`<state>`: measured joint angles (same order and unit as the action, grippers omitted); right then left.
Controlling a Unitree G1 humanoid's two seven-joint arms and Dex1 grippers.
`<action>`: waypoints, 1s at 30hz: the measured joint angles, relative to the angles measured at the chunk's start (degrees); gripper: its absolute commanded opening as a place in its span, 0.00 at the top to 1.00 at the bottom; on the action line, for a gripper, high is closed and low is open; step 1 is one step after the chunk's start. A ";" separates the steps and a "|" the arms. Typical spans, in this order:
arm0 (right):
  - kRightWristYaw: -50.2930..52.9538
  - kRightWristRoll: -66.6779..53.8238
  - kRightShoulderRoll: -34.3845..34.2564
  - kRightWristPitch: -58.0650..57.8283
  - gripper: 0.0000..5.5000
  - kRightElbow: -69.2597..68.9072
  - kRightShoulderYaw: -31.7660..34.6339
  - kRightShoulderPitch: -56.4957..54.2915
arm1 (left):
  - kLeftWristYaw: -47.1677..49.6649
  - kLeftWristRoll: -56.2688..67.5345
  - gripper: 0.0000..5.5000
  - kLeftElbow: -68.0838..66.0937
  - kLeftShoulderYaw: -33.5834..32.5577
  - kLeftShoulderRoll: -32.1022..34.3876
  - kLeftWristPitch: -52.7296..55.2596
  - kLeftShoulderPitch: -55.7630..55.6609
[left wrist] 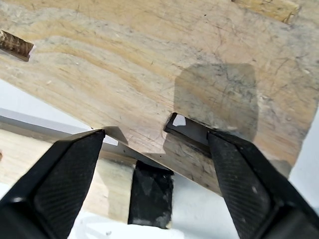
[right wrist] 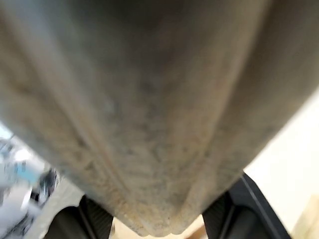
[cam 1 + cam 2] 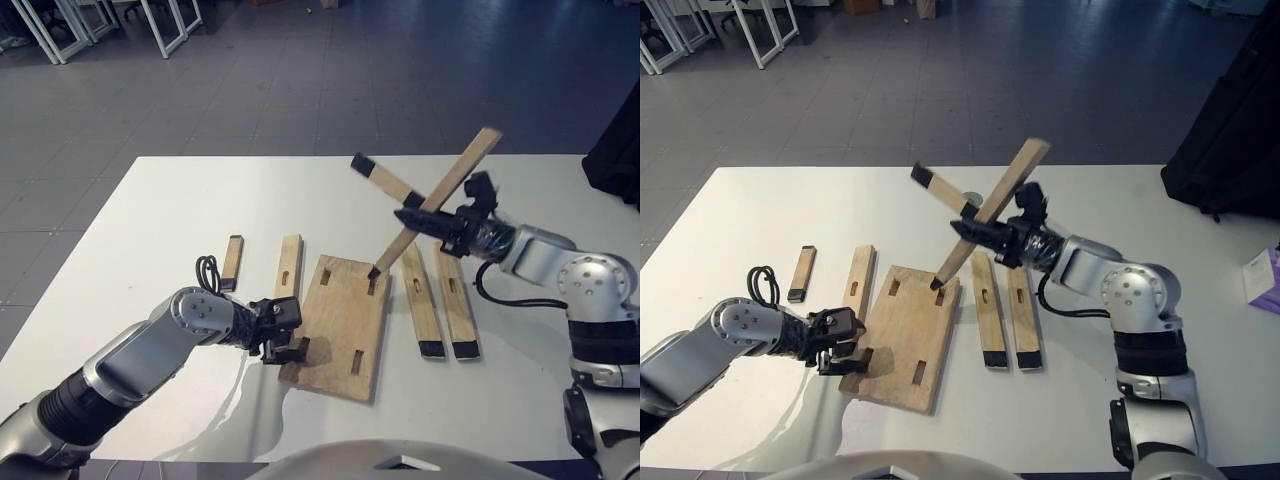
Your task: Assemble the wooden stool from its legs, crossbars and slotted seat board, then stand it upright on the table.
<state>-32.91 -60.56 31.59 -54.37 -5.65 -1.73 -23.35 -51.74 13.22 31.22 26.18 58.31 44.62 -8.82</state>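
Where leg and crossbar meet, your right end effector point(image 3: 421, 222) clamps.
Seat board point(image 3: 335, 320) seems stiff, light: pinch its edge; left end effector point(image 3: 289, 332) gapes.

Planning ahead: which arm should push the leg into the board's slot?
Right: the right gripper holds a leg with a crossbar, lower tip already at the far slot of the seat board. The left gripper sits open at its near-left edge.

Tilted leg with crossbar over seat board point(image 3: 335, 330), loose legs point(image 3: 423, 310) beside, narrow gap between
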 measured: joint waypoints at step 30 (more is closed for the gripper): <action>-33.75 33.38 -4.92 26.10 0.63 29.99 -14.37 -14.07 | -0.52 -3.60 0.31 -3.53 1.11 -2.47 -3.05 -1.27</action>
<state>-66.66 -27.17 26.67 -28.26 24.34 -16.10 -37.42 -52.26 9.62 27.69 27.29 55.84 41.57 -10.09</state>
